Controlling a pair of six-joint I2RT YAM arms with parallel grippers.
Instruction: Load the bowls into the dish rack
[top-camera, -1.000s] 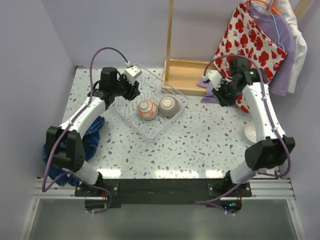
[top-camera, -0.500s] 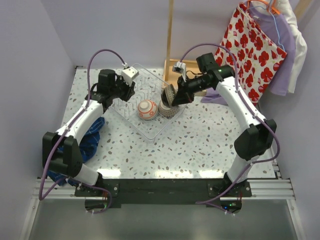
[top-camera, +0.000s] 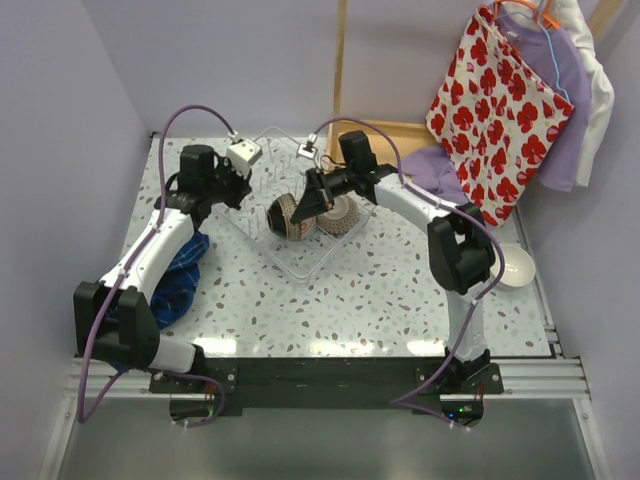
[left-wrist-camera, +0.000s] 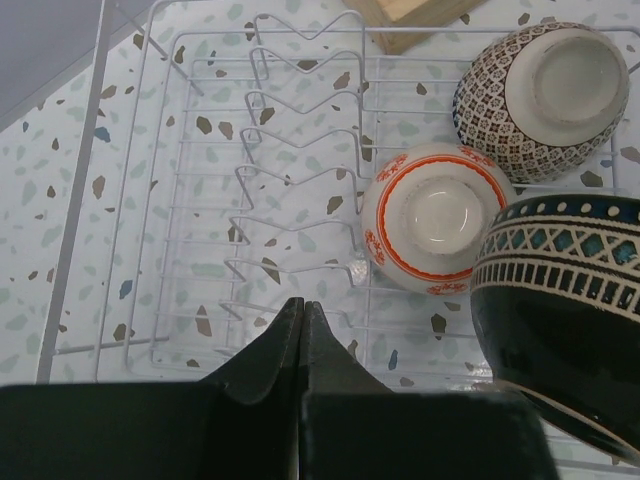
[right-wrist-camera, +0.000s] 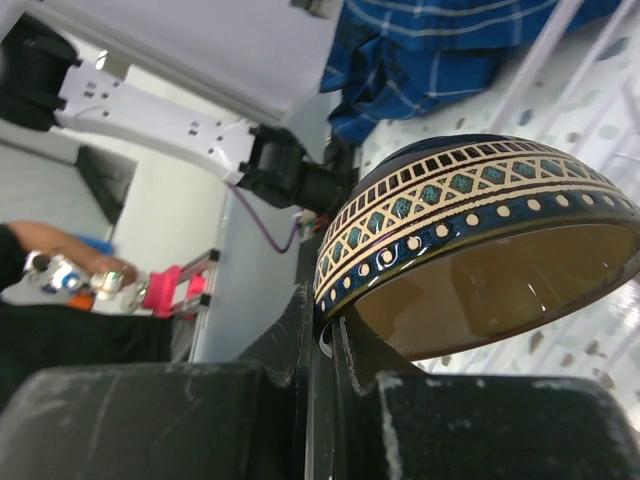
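Dark patterned bowl (top-camera: 283, 215) rim-pinched in right hand (top-camera: 310, 206), over dish rack (top-camera: 300, 267).

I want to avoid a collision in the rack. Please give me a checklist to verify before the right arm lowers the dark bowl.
1. Grip: right tool pinches the rim of the dark bowl: ok.
2. Dark bowl is over the dish rack: ok.
3. Gap to the orange-ringed bowl: cannot tell, they overlap in view.
4. Left tool shut, apart from the dark bowl: ok.
5. All bowls loaded: not ok, white bowl is on the table.
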